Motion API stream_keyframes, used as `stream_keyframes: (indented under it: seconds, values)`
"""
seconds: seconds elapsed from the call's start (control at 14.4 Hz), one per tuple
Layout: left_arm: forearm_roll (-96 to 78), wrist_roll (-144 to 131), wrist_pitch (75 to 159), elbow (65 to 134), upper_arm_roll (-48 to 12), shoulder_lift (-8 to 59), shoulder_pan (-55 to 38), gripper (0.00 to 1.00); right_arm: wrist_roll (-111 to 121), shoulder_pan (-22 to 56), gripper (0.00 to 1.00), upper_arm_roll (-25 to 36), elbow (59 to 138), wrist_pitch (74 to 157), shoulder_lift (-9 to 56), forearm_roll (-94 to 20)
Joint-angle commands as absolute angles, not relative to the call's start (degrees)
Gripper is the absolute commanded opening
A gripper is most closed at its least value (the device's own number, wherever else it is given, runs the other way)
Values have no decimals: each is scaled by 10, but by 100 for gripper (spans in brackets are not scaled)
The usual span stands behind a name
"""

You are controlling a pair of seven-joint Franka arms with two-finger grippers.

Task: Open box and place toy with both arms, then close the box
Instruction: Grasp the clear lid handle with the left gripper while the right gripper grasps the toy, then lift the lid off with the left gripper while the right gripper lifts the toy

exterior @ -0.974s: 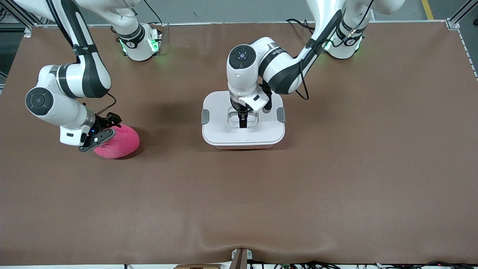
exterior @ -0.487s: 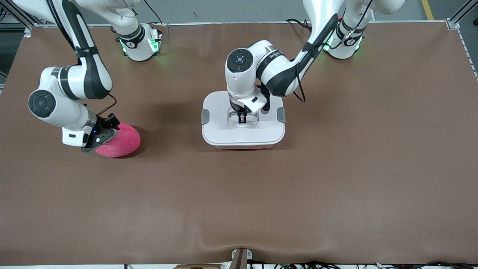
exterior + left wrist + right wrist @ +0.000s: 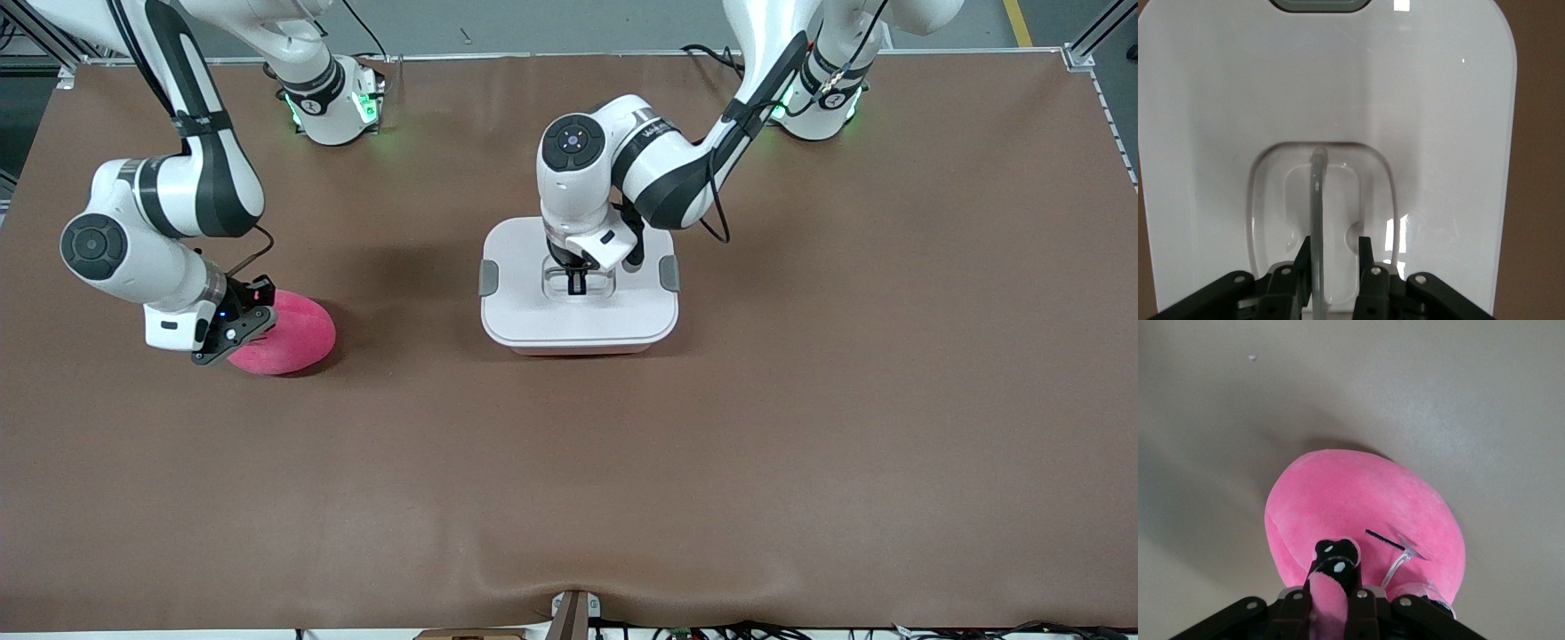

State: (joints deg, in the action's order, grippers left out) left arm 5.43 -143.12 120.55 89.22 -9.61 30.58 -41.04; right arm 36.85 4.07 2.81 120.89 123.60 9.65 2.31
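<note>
Left gripper (image 3: 1333, 267), sunk into the recess of the box (image 3: 579, 286) at mid-table, is closing on the thin upright handle (image 3: 1317, 220), probably so the lid can be lifted straight off. Right gripper (image 3: 1333, 600), at the right arm's end of the table (image 3: 800, 400), clamps an eye stalk of the toy (image 3: 286, 332), apparently ready to carry it.

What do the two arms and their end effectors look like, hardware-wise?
Both are glossy white arms with black joint bands and round dark joint caps. The left arm and the right arm rise from bases lit green, with black cables along the links. The left end effector and the right end effector are black, two-fingered, with visible screws. A white block sits at each wrist.
</note>
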Motion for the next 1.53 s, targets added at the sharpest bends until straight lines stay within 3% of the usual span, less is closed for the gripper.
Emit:
stream_keyframes:
  seconds: [0.0, 0.14, 0.42, 0.7, 1.46]
  values:
    - [62, -1442, 1203, 896, -97, 297, -410, 20, 421, 43, 0, 29, 1176, 1228, 103, 33]
    - [62, -1442, 1203, 896, -97, 299, -412, 0, 473, 44, 0, 29, 1146, 1215, 103, 33]
    - [62, -1453, 1203, 893, -97, 297, -410, 0, 552, 66, 0, 28, 1085, 1182, 102, 42]
    - [62, -1448, 1200, 890, -96, 274, -405, 0, 559, 131, 0, 27, 1034, 1131, 98, 140]
    - [50, -1333, 1069, 896, -96, 168, -298, 0, 657, 255, 0, 25, 1002, 1098, 79, 241]
